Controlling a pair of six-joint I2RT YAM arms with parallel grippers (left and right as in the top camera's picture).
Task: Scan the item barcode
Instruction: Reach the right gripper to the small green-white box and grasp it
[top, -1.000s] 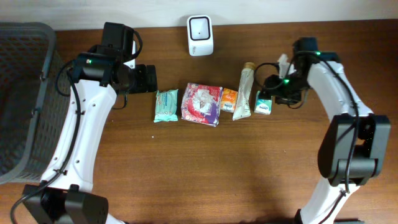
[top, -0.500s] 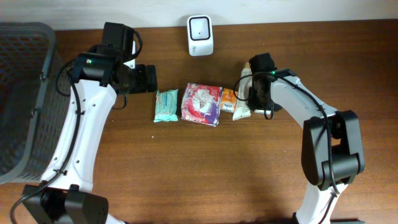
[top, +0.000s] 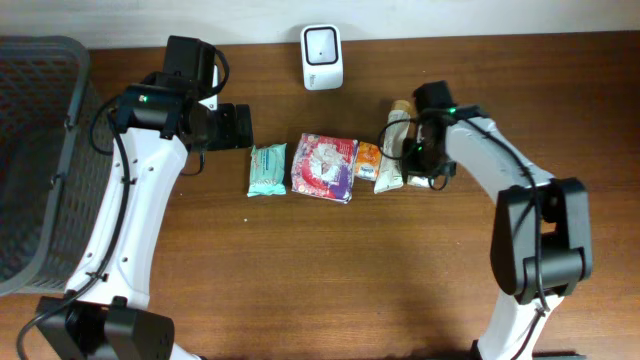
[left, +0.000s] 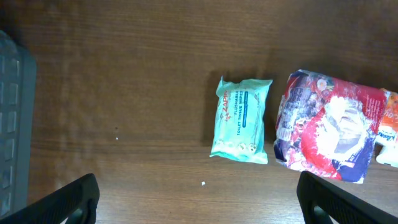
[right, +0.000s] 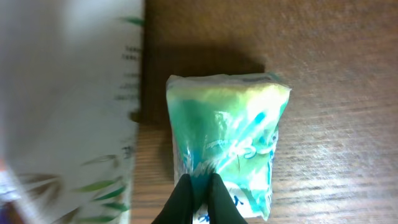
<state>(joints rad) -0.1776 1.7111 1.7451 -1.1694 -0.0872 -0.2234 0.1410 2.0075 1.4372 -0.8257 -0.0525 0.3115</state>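
One small crinkled green-and-white plastic packet (right: 227, 143) lies on the brown wooden bench (right: 336, 74), the right gripper (right: 199, 198) shut and empty just above it; the left gripper (left: 199, 202) is spread wide.

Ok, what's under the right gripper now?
A green packet on the table, beside a white tube; the right gripper is empty just above the packet, jaws shut. Overhead, the arm mostly hides it.

Wood-grain table (top: 300, 270) matt brown; green packet (right: 227, 124) in glossy crinkled plastic film; basket (top: 30, 150) grey plastic mesh.
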